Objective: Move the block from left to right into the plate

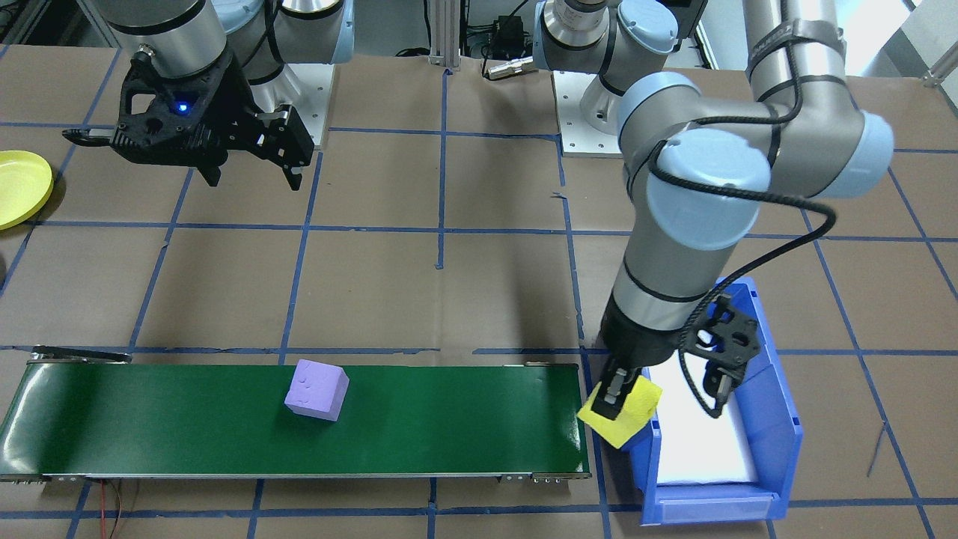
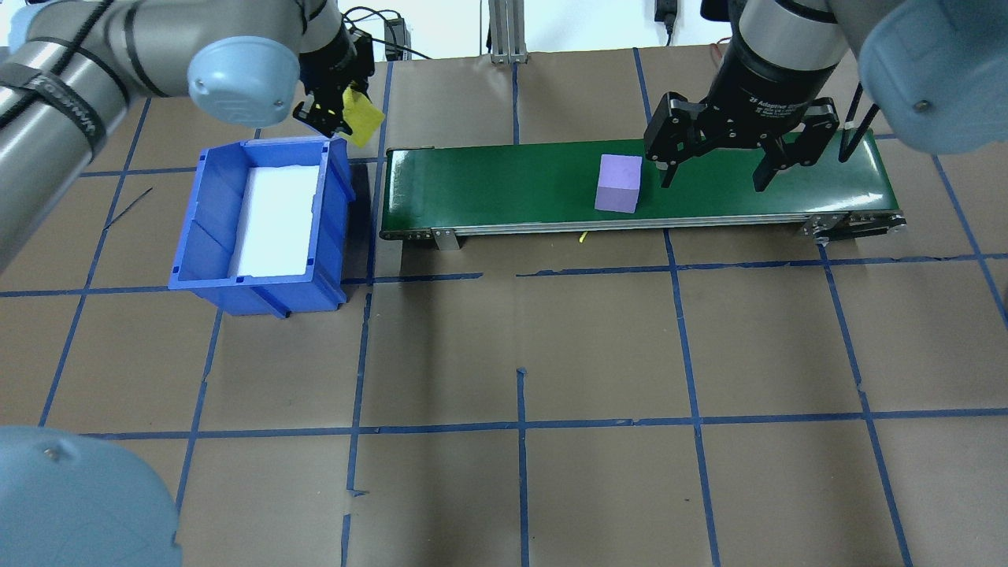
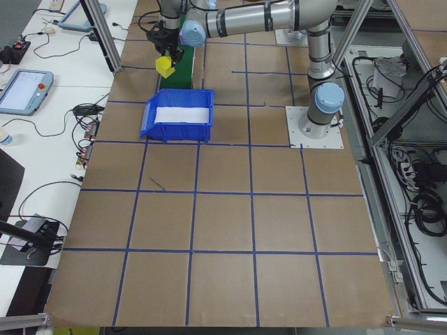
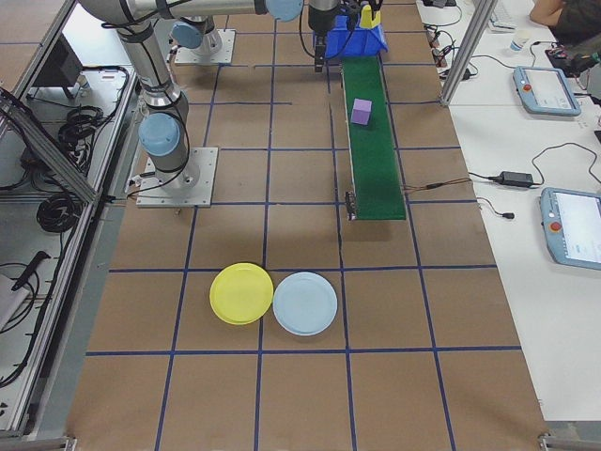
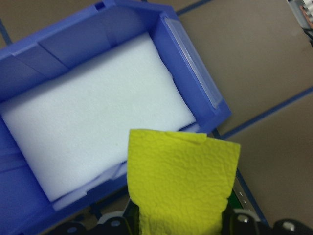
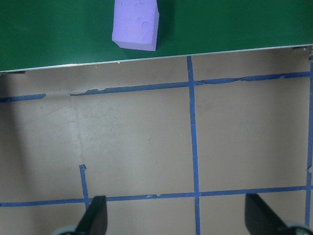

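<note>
A yellow block [image 1: 620,413] is gripped in the left jaws [image 1: 615,395], held up between the bin [image 1: 778,427] and the belt [image 1: 449,419], likely to be set on the belt. A purple block [image 2: 618,183] sits on the belt, off to one side of the right jaws [image 2: 715,172], which are spread wide high above the table. The plate [image 4: 241,293] lies far from both jaws.

Left tool [image 1: 627,395]: closed on yellow block [image 1: 625,415], beside blue bin [image 1: 778,442].
Purple block [image 1: 317,389]: on green belt [image 1: 187,427].
Right tool [image 1: 254,168]: open, raised.
Plate [image 1: 19,187]: at edge.
</note>
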You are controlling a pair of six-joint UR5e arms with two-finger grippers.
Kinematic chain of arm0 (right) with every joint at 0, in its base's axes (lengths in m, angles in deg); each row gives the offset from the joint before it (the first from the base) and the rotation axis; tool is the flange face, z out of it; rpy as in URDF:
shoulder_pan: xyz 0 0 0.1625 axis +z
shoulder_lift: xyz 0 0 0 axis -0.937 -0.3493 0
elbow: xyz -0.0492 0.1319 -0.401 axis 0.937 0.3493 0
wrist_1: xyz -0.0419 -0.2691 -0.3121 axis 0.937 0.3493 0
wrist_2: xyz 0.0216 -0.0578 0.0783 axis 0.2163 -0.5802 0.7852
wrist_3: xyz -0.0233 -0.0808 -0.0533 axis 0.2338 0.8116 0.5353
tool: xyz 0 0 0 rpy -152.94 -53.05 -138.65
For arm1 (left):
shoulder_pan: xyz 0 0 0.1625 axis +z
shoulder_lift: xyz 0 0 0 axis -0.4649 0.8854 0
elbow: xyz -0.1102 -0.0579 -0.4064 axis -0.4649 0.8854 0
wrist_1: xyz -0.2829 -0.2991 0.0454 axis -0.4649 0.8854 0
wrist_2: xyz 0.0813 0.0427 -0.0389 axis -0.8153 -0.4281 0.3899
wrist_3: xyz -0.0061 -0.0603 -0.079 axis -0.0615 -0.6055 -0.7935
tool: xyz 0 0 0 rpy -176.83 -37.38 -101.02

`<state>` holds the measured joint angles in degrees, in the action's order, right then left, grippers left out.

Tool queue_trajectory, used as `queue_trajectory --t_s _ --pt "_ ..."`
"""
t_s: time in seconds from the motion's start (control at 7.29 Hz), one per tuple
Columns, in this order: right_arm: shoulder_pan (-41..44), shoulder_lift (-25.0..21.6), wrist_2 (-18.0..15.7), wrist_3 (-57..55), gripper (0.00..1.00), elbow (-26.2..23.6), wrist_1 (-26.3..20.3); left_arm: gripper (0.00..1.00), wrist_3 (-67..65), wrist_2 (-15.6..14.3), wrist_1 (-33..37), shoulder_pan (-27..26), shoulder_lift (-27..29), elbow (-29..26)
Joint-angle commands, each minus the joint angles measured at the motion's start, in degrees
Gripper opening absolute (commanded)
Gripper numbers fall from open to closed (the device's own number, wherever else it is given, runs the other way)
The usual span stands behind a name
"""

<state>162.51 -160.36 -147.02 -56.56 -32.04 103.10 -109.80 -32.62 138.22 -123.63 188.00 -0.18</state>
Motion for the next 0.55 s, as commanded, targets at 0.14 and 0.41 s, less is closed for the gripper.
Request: queue_trajectory --t_s 0.14,0.41 --pt "-2.8 0.6 -1.0 0.3 1.00 -0.2 -0.1 0.22 -7.0 1.0 -3.3 -5.5 6.1 1.5" --pt "-8.1 1.1 -0.7 0.4 1.00 -0.6 0.1 0.31 -10.7 0.9 -4.9 -6.7 5.6 6.2"
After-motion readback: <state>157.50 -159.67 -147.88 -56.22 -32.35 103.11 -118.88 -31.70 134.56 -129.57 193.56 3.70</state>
